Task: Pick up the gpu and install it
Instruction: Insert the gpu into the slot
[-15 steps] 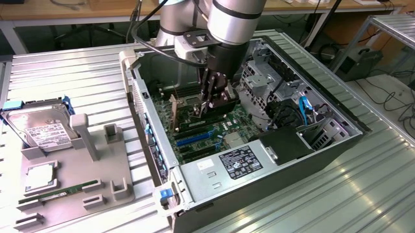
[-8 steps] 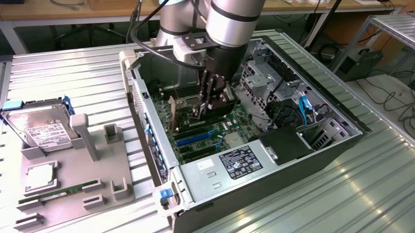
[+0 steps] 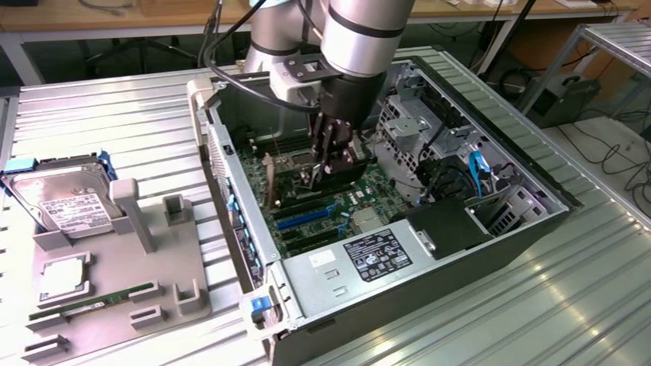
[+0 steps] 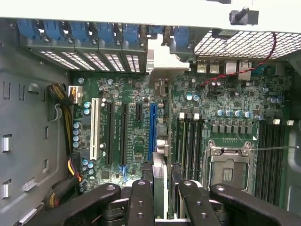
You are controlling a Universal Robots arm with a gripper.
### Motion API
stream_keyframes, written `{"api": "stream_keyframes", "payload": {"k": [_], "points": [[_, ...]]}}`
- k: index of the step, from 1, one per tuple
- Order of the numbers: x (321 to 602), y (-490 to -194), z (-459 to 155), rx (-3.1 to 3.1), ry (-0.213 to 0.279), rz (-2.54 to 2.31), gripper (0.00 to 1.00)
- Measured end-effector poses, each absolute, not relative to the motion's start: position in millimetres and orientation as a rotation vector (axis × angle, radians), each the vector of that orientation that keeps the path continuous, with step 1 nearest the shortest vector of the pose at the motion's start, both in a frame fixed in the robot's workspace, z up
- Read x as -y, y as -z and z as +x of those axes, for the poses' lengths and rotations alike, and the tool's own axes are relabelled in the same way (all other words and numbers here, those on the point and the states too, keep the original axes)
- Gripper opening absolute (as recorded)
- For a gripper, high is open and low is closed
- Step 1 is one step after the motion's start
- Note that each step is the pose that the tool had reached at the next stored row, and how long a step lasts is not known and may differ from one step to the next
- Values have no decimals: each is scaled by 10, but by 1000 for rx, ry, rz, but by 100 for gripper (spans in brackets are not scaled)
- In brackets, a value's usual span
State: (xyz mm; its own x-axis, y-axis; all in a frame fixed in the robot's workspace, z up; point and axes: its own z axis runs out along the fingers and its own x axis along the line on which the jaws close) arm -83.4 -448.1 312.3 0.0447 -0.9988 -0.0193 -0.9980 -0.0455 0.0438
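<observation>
My gripper [image 3: 328, 162] reaches down inside the open computer case [image 3: 529, 229], shut on the gpu [image 3: 344, 165], a thin dark card held upright over the motherboard [image 3: 305, 206]. In the wrist view the gpu [image 4: 161, 141] appears edge-on between the two black fingers [image 4: 139, 197]. Its silver bracket [image 4: 162, 63] points toward the rear slot covers. The card runs just beside the long blue expansion slot [image 4: 152, 132]. I cannot tell whether its lower edge touches the slot.
Outside the case, a grey fixture [image 3: 112, 305] holds a hard drive [image 3: 66, 204], a processor [image 3: 61, 278] and a green memory stick [image 3: 91, 302]. The power supply [image 3: 367, 255] fills the near corner. The processor socket [image 4: 228, 167], memory slots [image 4: 188, 146] and cable bundles [image 4: 66, 117] flank the card.
</observation>
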Motion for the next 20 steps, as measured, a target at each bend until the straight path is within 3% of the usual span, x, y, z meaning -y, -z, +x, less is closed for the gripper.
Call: {"api": "stream_keyframes", "payload": {"k": [20], "points": [[4501,-2939,-966,2157,69,2257,26]]}}
